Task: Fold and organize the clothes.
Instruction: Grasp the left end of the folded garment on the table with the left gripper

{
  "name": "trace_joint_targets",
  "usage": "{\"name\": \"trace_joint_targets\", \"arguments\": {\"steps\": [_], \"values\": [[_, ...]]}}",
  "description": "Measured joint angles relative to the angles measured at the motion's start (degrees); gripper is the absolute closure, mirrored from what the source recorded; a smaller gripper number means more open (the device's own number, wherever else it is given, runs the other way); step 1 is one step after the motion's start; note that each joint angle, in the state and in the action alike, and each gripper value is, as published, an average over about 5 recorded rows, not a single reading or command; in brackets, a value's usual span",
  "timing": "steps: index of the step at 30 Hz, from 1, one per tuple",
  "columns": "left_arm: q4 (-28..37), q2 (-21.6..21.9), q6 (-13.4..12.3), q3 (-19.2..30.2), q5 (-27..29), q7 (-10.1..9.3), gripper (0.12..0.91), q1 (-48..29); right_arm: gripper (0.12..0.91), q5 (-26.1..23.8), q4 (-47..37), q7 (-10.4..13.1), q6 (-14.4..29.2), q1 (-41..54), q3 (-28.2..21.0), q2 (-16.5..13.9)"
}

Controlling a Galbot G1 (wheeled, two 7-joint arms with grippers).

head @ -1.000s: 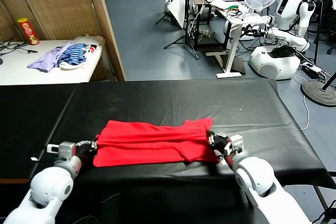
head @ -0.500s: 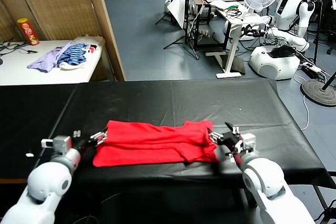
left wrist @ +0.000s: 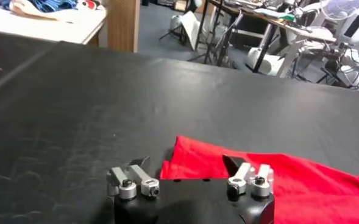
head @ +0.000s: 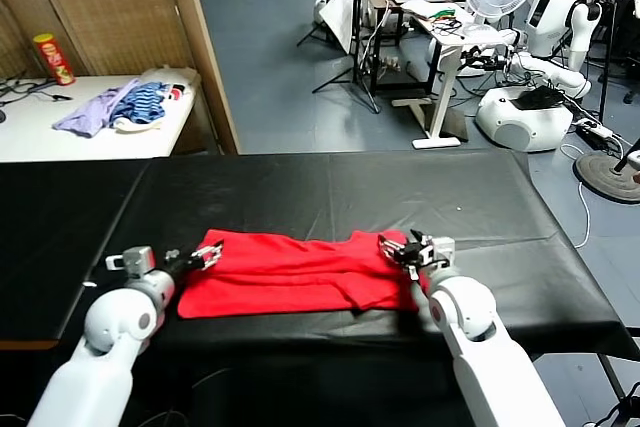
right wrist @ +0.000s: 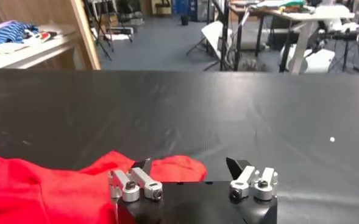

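- The red T-shirt point(head: 295, 272) lies partly folded into a long band on the black table point(head: 330, 187), near the robot's edge, its long axis running left to right across the robot's front.
- The left gripper point(head: 207, 256) sits at the shirt's far-left corner; in the left wrist view point(left wrist: 188, 172) its jaws stand apart and empty, straddling the red corner, which lies just ahead of them and a little toward one finger.
- The right gripper point(head: 403, 248) sits at the far-right corner; in the right wrist view point(right wrist: 188, 170) its jaws are likewise spread with nothing held, the red fabric bunched just before them and trailing off to one side.
- The relation that matters — each arm is at its own end of the band, so neither need cross over.
- Judgement: a next fold would likely start with both far corners pinched together — the cloth lies just ahead of each gripper, not yet between closed jaws.
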Motion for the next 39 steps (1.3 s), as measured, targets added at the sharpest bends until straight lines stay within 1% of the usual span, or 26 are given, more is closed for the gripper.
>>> {"name": "trace_joint_targets", "arguments": {"steps": [2,3,5,6,7,9,10,11,13,16,17,18,19,20,21,23,24,25,27,28,30,31,32,34,35,39], "values": [[1.0,-0.4,-0.6,0.2,0.3,0.07,0.438,-0.5,0.510,-0.6,-0.5,0.2,0.5,-0.1,-0.1,0.6],[1.4,-0.6,-1.0,0.3,0.5,0.06,0.485,-0.7,0.576,-0.8,-0.8,0.4,0.9,-0.1,-0.2,0.8],[1.8,-1.1,-1.9,0.3,1.1,-0.05,0.598,-0.7,0.676,-1.3,-1.2,1.0,2.0,-0.3,-0.4,1.4],[1.9,-1.3,-2.6,0.3,1.8,-0.16,0.648,-0.7,0.726,-1.6,-1.5,1.5,2.7,-0.5,-0.5,1.7],[2.0,-1.5,-3.4,0.4,2.6,-0.30,0.715,-0.5,0.781,-2.1,-1.7,2.1,3.6,-0.6,-0.7,2.0],[2.0,-2.0,-5.4,0.6,4.9,-0.69,0.812,-0.2,0.858,-3.3,-2.3,3.5,5.6,-1.0,-1.1,2.7],[2.0,-2.3,-6.5,0.8,6.4,-0.90,0.853,0.0,0.875,-3.9,-2.7,4.1,6.7,-1.1,-1.3,3.0],[2.1,-2.6,-7.6,1.1,8.1,-1.16,0.878,0.1,0.893,-4.6,-3.0,4.5,7.8,-1.3,-1.5,3.3],[2.5,-3.3,-9.6,1.6,12.0,-1.96,0.897,0.1,0.886,-5.4,-3.6,4.8,9.7,-1.4,-1.7,3.9],[3.4,-4.3,-11.8,2.2,16.4,-3.33,0.898,-0.4,0.887,-5.4,-4.0,3.8,11.2,-1.5,-1.8,4.3],[3.6,-4.6,-12.1,2.4,17.2,-3.65,0.900,-0.7,0.877,-5.1,-4.0,3.3,11.3,-1.6,-1.7,4.3],[3.7,-4.7,-12.3,2.7,17.8,-3.85,0.899,-0.9,0.848,-4.8,-3.8,2.7,11.2,-1.7,-1.6,4.3],[3.7,-4.8,-12.3,2.8,18.1,-3.94,0.896,-1.0,0.820,-4.4,-3.5,2.2,11.1,-1.8,-1.5,4.2],[3.6,-4.8,-12.3,3.0,18.2,-3.98,0.892,-1.1,0.774,-4.1,-3.2,1.6,10.9,-2.0,-1.4,4.0],[3.5,-4.8,-12.4,3.1,18.3,-3.95,0.874,-1.2,0.712,-3.9,-2.8,1.1,10.7,-2.2,-1.2,3.8],[3.1,-4.6,-12.3,3.1,17.9,-3.78,0.803,-1.1,0.612,-3.5,-1.8,0.3,10.5,-2.7,-0.9,3.3],[2.9,-4.4,-12.1,3.0,17.6,-3.70,0.754,-1.0,0.545,-3.3,-1.2,0.0,10.4,-2.9,-0.7,2.9],[2.6,-4.2,-12.0,2.9,17.1,-3.63,0.689,-0.8,0.495,-3.1,-0.5,-0.3,10.3,-3.3,-0.4,2.5],[2.0,-3.6,-11.6,2.6,16.0,-3.64,0.588,-0.4,0.382,-2.5,1.0,-0.5,10.3,-4.0,0.1,1.6],[1.7,-3.3,-11.3,2.3,15.4,-3.68,0.521,-0.2,0.336,-2.2,1.8,-0.5,10.2,-4.3,0.5,1.1],[0.8,-2.7,-10.9,1.7,14.1,-3.78,0.420,0.4,0.265,-1.5,3.4,-0.6,10.2,-5.2,1.1,0.3],[0.4,-2.4,-10.6,1.3,13.2,-3.86,0.361,0.8,0.246,-1.3,4.1,-0.6,10.2,-5.6,1.5,-0.1],[-0.1,-2.2,-10.2,0.9,12.1,-3.94,0.318,1.2,0.239,-1.1,4.9,-0.7,10.1,-6.1,1.8,-0.4],[-1.3,-1.9,-9.5,0.0,9.7,-4.11,0.259,2.3,0.230,-0.8,6.2,-0.8,10.1,-7.0,2.1,-0.8],[-1.9,-1.9,-9.2,-0.6,8.4,-4.22,0.245,2.9,0.229,-0.8,6.7,-0.9,10.1,-7.3,2.2,-0.9],[-3.8,-2.5,-8.4,-2.2,4.6,-4.76,0.233,5.6,0.227,-0.7,8.1,-1.1,10.1,-7.9,2.3,-1.0]]}}
